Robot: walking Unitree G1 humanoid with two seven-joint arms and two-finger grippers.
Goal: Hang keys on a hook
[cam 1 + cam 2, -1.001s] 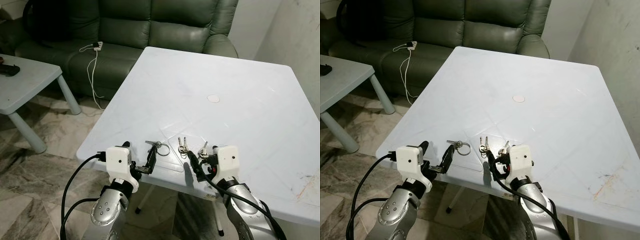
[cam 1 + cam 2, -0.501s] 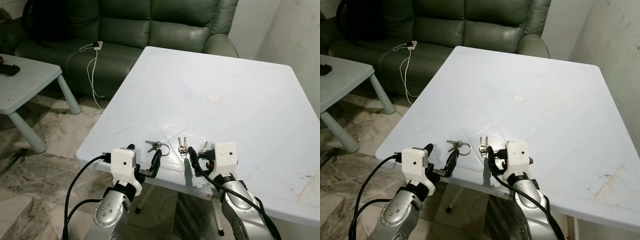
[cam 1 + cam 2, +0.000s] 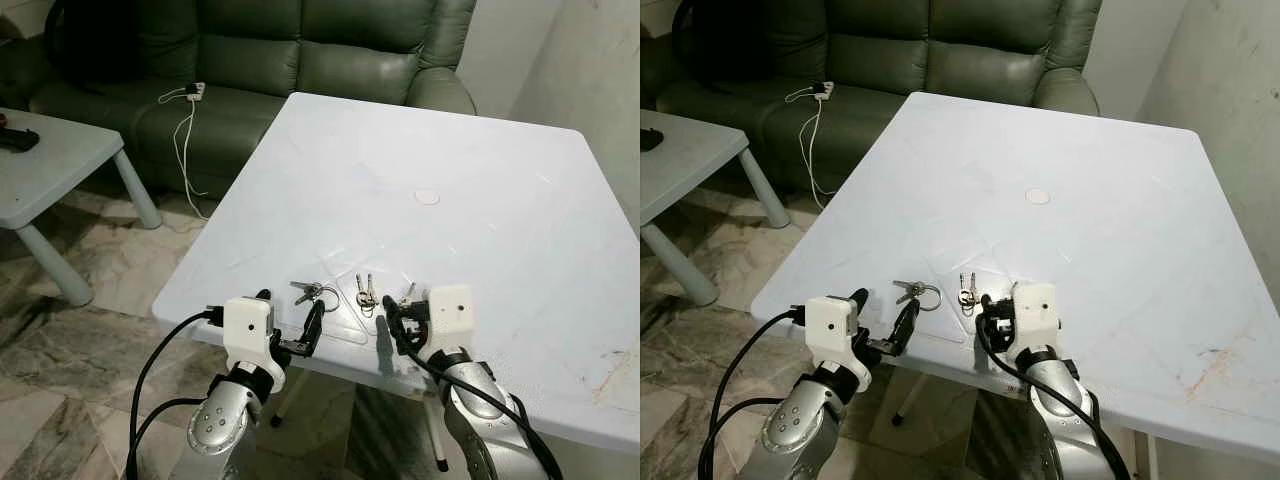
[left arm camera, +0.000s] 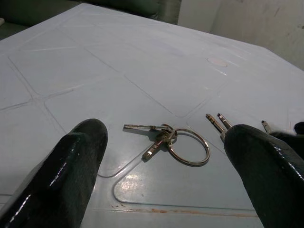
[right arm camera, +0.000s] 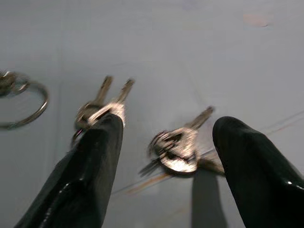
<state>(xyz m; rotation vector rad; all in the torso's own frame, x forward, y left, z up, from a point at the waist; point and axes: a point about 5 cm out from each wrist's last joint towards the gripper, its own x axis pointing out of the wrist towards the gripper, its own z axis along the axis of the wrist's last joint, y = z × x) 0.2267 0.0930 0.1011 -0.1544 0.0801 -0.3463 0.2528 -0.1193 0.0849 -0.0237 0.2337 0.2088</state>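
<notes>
Three sets of keys lie near the front edge of the white table (image 3: 480, 180). On the left is a set on a large ring (image 3: 314, 292), with a pair of keys (image 3: 364, 292) in the middle and a small bunch (image 3: 408, 296) on the right. My left gripper (image 3: 288, 318) hovers open at the table edge, just short of the ringed set (image 4: 183, 145). My right gripper (image 3: 400, 320) is open too. In the right wrist view its fingers (image 5: 95, 161) straddle the small bunch (image 5: 175, 152), and the pair (image 5: 102, 107) lies beside one finger.
A green sofa (image 3: 300, 60) stands behind the table, with a white charger and cable (image 3: 185, 110) on its seat. A low pale side table (image 3: 50, 160) is at the left. A small round disc (image 3: 427, 197) lies mid-table. A wall runs along the right.
The right gripper has crept forward toward the keys. The left arm shifted slightly right, and the right gripper now stands over the small bunch. The keys have not moved.
</notes>
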